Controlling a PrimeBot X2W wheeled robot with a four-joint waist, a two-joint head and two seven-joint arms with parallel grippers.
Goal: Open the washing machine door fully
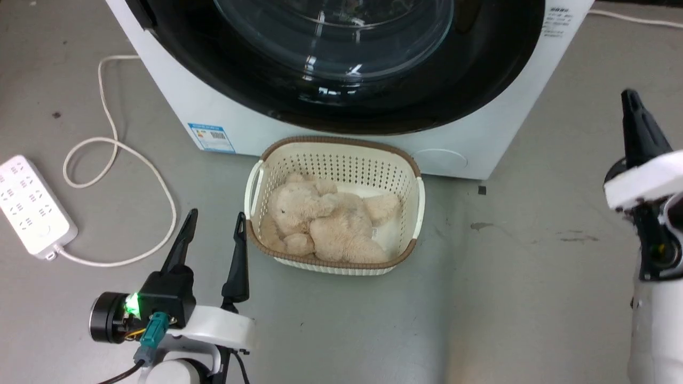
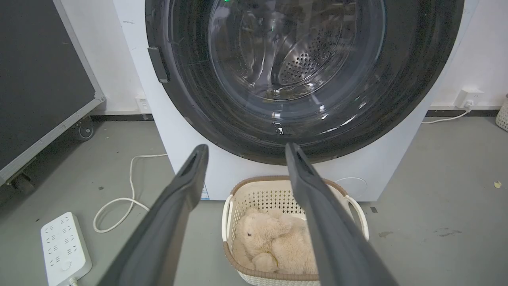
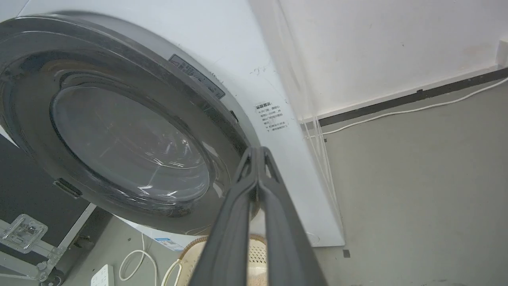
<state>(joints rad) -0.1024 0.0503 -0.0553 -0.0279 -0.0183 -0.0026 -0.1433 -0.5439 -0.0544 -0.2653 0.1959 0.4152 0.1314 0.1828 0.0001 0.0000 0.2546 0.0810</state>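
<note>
Nearby, the glossy black washing machine door [image 2: 303, 67] is gleaming around domed glass. Left gripper [image 1: 216, 214] is gaping empty; right gripper [image 3: 258, 153] is pinching slim fingers [image 3: 236, 226] together.

A cream perforated plastic basket with a brown rim [image 1: 341, 162] sits on the grey floor [image 1: 523, 277], holding a beige plush bear [image 1: 325, 224]. Well apart lies a white power strip [image 1: 33, 205] with a looping white cord [image 1: 112, 127].

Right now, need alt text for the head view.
The washing machine door, glossy black around clear glass, looks shut at the top, with a cream basket holding a plush bear before it. The open left gripper sits lower left; the right gripper, shut on nothing, rises at the right edge. A power strip lies far left.
</note>
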